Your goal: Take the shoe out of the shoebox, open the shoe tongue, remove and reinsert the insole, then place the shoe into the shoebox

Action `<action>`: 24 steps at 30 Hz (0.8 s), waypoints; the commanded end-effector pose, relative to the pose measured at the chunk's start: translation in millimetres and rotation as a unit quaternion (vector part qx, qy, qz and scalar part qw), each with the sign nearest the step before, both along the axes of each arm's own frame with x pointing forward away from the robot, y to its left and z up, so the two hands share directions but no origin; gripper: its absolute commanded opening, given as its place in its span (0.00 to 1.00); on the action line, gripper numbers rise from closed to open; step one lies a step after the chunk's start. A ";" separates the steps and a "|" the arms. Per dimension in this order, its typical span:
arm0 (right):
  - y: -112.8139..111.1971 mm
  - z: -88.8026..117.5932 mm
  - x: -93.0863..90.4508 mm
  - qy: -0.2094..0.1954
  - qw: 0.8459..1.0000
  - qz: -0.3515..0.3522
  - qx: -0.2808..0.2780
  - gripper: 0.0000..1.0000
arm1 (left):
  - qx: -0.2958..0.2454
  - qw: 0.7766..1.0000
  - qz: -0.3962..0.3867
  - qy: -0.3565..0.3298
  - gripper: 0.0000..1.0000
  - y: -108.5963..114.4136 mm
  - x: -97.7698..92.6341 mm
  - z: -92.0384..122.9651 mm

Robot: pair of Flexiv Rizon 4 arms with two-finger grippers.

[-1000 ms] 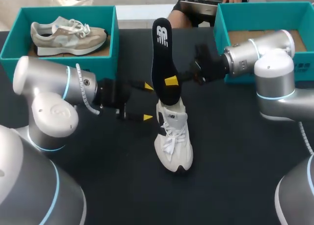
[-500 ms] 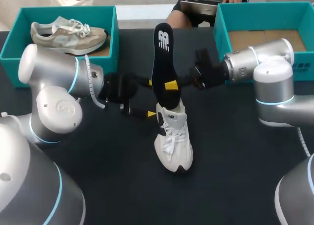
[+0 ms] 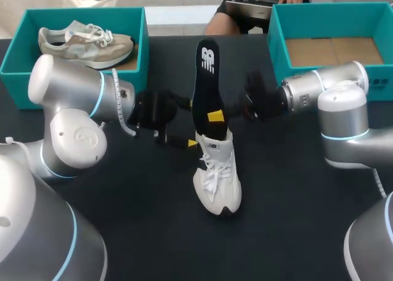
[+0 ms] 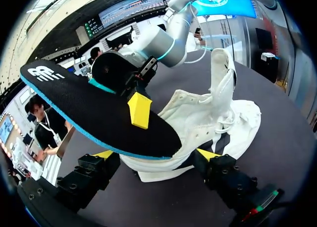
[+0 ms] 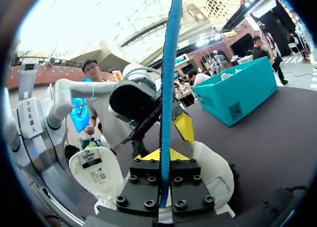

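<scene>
A white shoe (image 3: 217,170) lies on the black table, toe toward me. A black insole (image 3: 206,84) stands upright over its heel, lower end at the shoe's opening. My right gripper (image 3: 215,117) is shut on the insole's lower part; in the right wrist view the insole (image 5: 168,83) runs edge-on between the right gripper's (image 5: 164,155) tips. My left gripper (image 3: 189,123) is open at the shoe's heel. The left wrist view shows the left gripper's (image 4: 154,155) fingers either side of the white shoe's (image 4: 213,118) heel, under the insole (image 4: 94,108).
A teal shoebox (image 3: 142,35) at the back left holds a beige shoe (image 3: 86,42). A second teal shoebox (image 3: 276,45) at the back right shows only its cardboard floor. My right arm (image 3: 319,91) reaches across in front of it.
My left gripper has barely moved, still at the shoe's heel. The right gripper has lowered the insole a little toward the shoe.
</scene>
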State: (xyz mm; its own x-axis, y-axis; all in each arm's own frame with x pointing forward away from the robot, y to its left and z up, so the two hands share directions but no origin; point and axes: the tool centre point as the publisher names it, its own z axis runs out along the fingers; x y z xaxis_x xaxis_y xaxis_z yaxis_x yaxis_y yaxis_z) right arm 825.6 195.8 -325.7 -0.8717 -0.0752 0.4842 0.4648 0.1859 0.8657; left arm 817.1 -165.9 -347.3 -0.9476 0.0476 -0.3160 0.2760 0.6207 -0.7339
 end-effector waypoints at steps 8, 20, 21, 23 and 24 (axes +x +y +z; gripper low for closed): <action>3.7 -14.1 -24.9 0.036 0.999 -0.014 -0.003 0.00 | 0.001 1.000 0.000 0.000 1.00 -0.8 0.2 -0.4; 1.9 -11.2 -23.5 0.051 0.998 -0.022 -0.022 0.00 | 0.001 1.000 0.000 0.000 1.00 -0.8 0.2 -0.4; 1.5 -9.5 -21.9 0.048 0.998 -0.023 -0.024 0.00 | 0.001 1.000 0.000 0.000 1.00 -0.8 0.2 -0.4; 0.8 -7.6 -18.4 0.048 0.998 -0.022 -0.025 0.00 | 0.001 1.000 0.000 0.000 1.00 -0.8 0.2 -0.4; 0.4 -7.2 -16.7 0.049 0.998 -0.021 -0.028 0.00 | 0.001 1.000 0.000 0.000 1.00 -0.8 0.2 -0.4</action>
State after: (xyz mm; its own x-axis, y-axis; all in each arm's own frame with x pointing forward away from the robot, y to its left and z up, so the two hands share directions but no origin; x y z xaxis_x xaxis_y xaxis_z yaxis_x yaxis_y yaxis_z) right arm 806.9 195.6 -335.8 -0.8233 -0.0139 0.5675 0.5539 0.1992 0.8084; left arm 817.4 -165.4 -347.5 -0.9475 0.0488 -0.3160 0.2770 0.6185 -0.7353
